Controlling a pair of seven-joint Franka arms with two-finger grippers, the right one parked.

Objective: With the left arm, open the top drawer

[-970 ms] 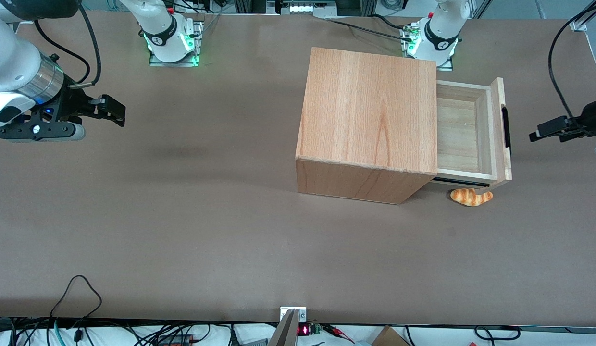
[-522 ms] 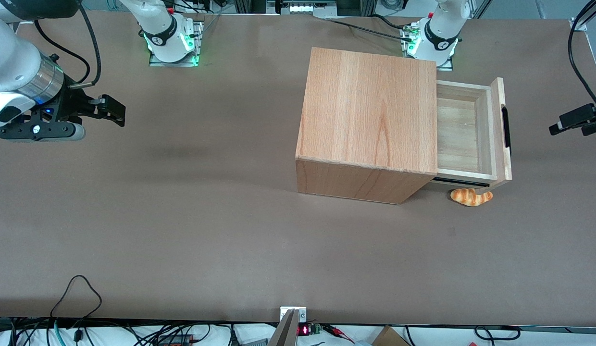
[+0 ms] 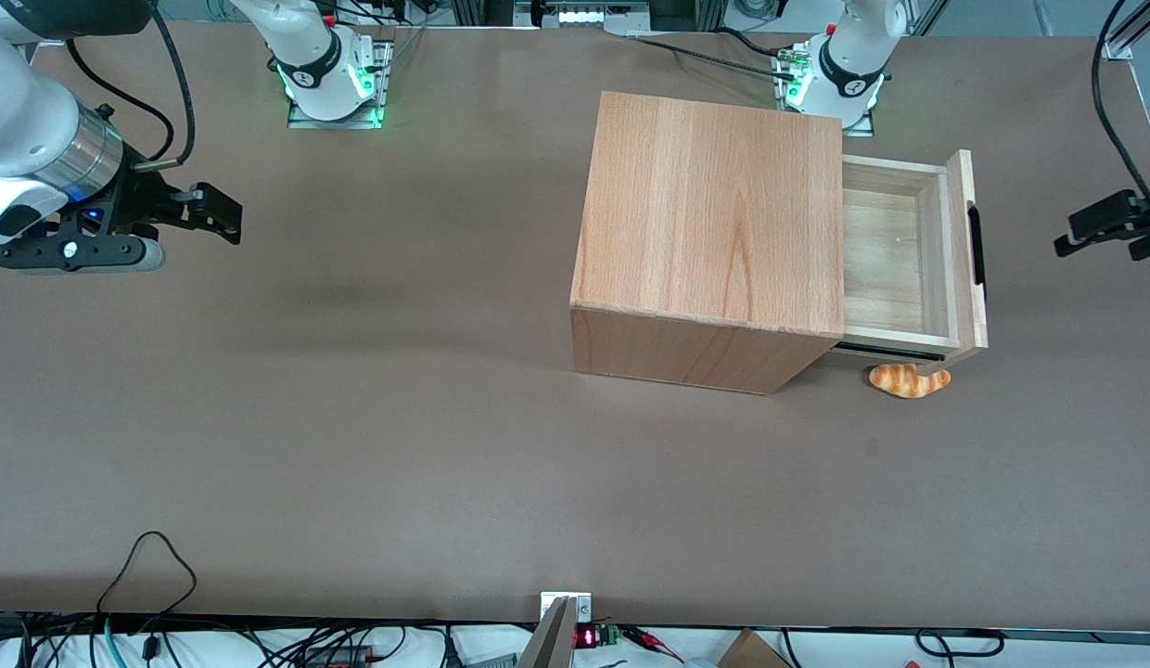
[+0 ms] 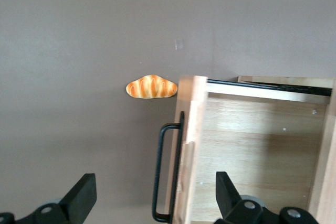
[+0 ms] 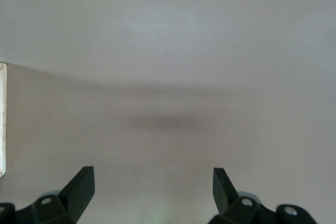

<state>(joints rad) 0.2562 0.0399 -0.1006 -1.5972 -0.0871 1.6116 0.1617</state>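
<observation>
The left arm [image 3: 1128, 111] reaches in at the working arm's end of the table, its gripper [image 3: 1068, 243] hanging in the air, fingers spread wide and holding nothing, well apart from the handle [image 3: 977, 245]. The top drawer [image 3: 909, 252] stands pulled out of the cabinet [image 3: 714, 232]. The left wrist view alone shows the full handle loop [image 4: 164, 171], plus the croissant [image 4: 151, 86] just beside the drawer front.

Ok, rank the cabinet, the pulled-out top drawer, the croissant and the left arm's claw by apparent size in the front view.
1. Cabinet.
2. Top drawer, its pulled-out part only.
3. Claw, open, clear of the drawer's handle, cut off by the frame edge, so unsure against the croissant.
4. Croissant, on the table.
</observation>
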